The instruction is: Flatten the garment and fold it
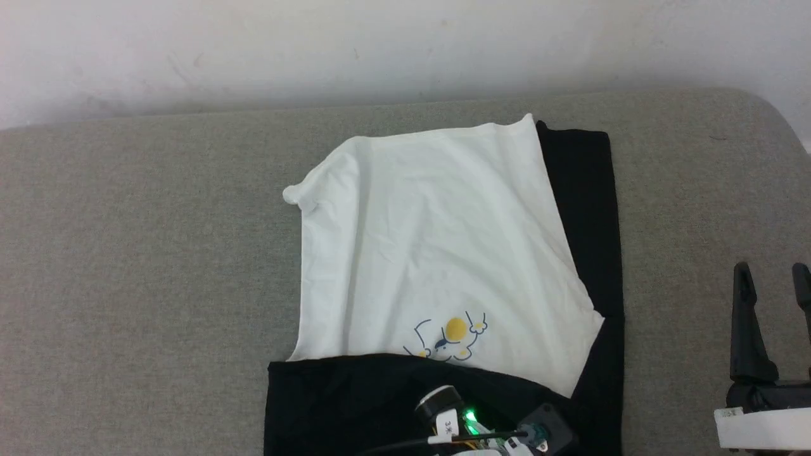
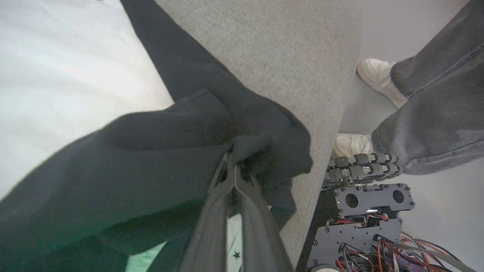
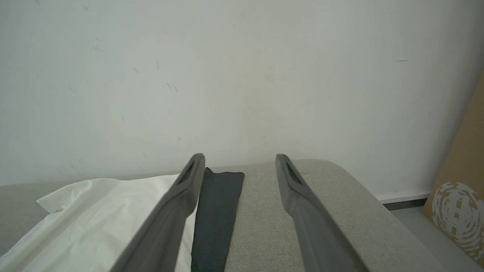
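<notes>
The garment (image 1: 437, 253) lies on the grey padded surface (image 1: 127, 266), white body up, with the cartoon print (image 1: 451, 339) near its near edge. One black sleeve (image 1: 589, 209) runs along its right side. The other black sleeve (image 1: 342, 405) is folded across the near end. In the left wrist view my left gripper (image 2: 231, 160) is shut on a bunched fold of that black sleeve (image 2: 181, 124). My left wrist (image 1: 472, 425) shows at the bottom of the head view. My right gripper (image 1: 773, 278) stands open and empty above the bare surface, to the right of the garment (image 3: 94, 211).
A white wall (image 1: 405, 44) runs behind the surface. A person's legs (image 2: 435, 102) and white shoes (image 2: 378, 75) stand on the floor beside the surface's edge, close to my base (image 2: 363, 219). A cardboard sheet (image 3: 457, 211) leans at the far right.
</notes>
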